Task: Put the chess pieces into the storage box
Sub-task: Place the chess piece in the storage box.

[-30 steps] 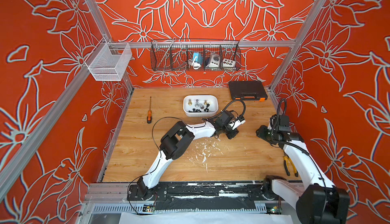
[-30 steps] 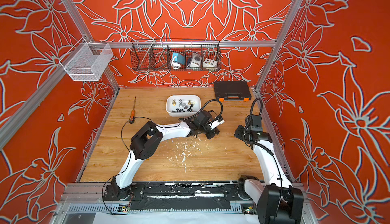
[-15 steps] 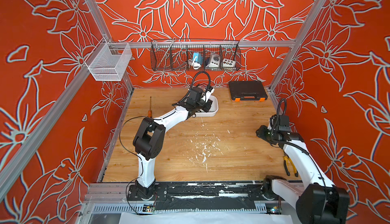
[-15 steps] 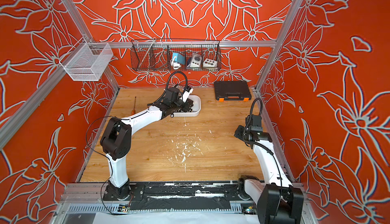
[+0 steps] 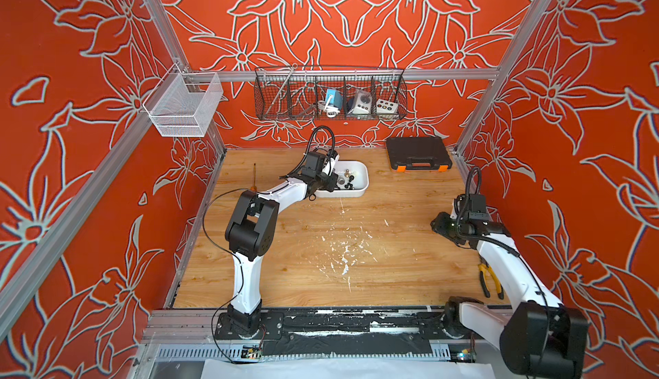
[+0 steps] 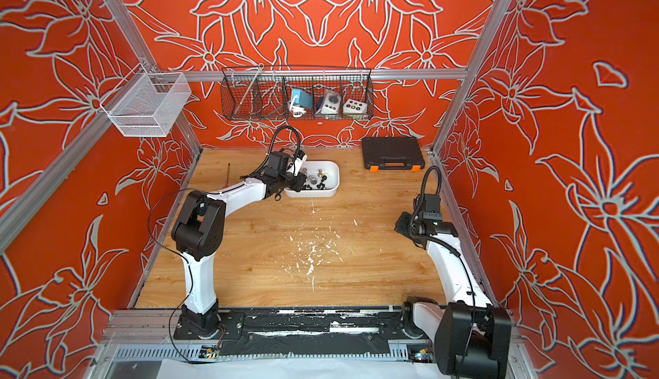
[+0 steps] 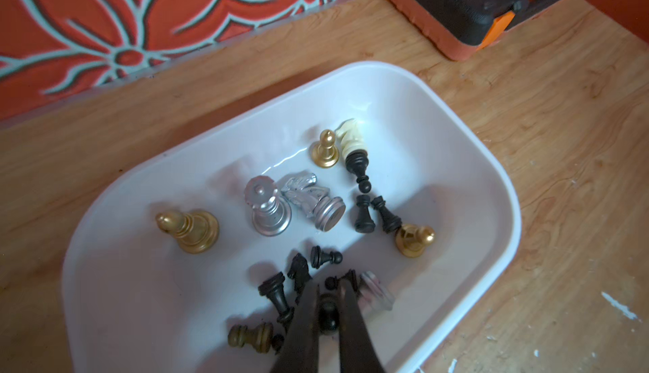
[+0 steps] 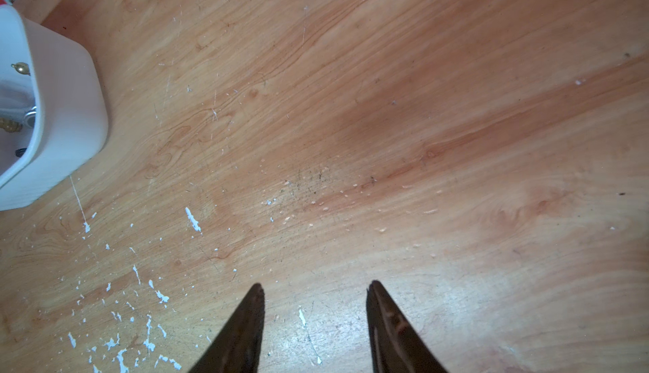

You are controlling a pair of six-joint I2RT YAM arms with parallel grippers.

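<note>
A: State of left end effector (image 7: 330,283)?
B: Clamped on a black piece (image 7: 328,315) over the box (image 7: 439,108), upper centre in both top views; other pieces (image 7: 267,206) lay inside.
A: And right end effector (image 8: 314,288)?
B: Jaws apart, over the desk (image 8: 421,108).

In a top view, chess pieces (image 5: 347,181) lie in the storage box (image 5: 361,191), upper centre; case (image 5: 417,152) right of it, screwdriver (image 5: 254,174) left.
</note>
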